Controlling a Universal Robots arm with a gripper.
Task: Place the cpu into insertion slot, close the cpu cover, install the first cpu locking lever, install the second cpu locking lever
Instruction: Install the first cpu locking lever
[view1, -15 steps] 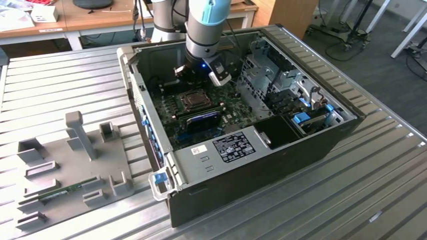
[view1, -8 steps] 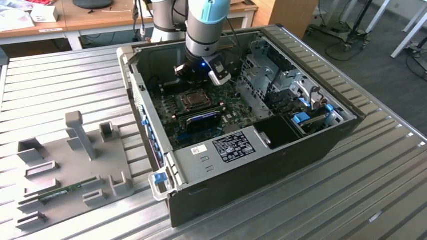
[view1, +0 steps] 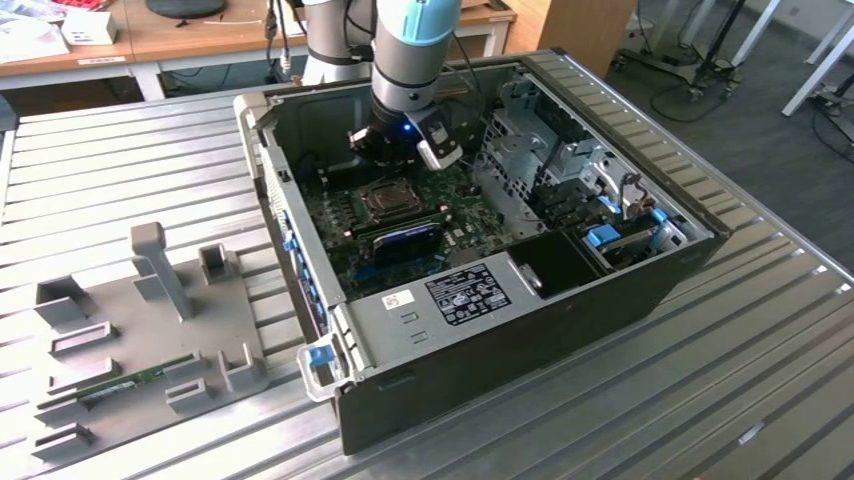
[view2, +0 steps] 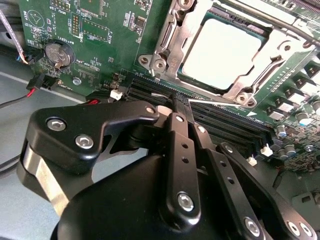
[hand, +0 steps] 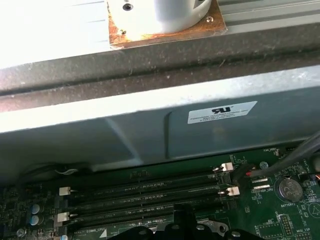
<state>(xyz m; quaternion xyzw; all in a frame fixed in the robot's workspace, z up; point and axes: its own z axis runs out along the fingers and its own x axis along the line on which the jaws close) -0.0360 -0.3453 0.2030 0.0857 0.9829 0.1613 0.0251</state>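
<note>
An open black computer box (view1: 641, 280) lies on its side on a ridged metal bench (view1: 120, 150).
Inside the box, a green board (view2: 100, 25) lies right under the end effector (view2: 175, 102). Long black slots (hand: 145, 192) run side by side just below its tip. A round silver battery (view2: 59, 54) sits near it on the board. A white sticker (hand: 222, 112) is on the box wall past the slots. Well apart from the end effector, toward the exterior view's left, a grey tray (view1: 147, 340) with little stands rests on the bench.

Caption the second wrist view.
Black gripper near long black memory slots, beside silvery-topped square cpu under silvery frame cover.
</note>
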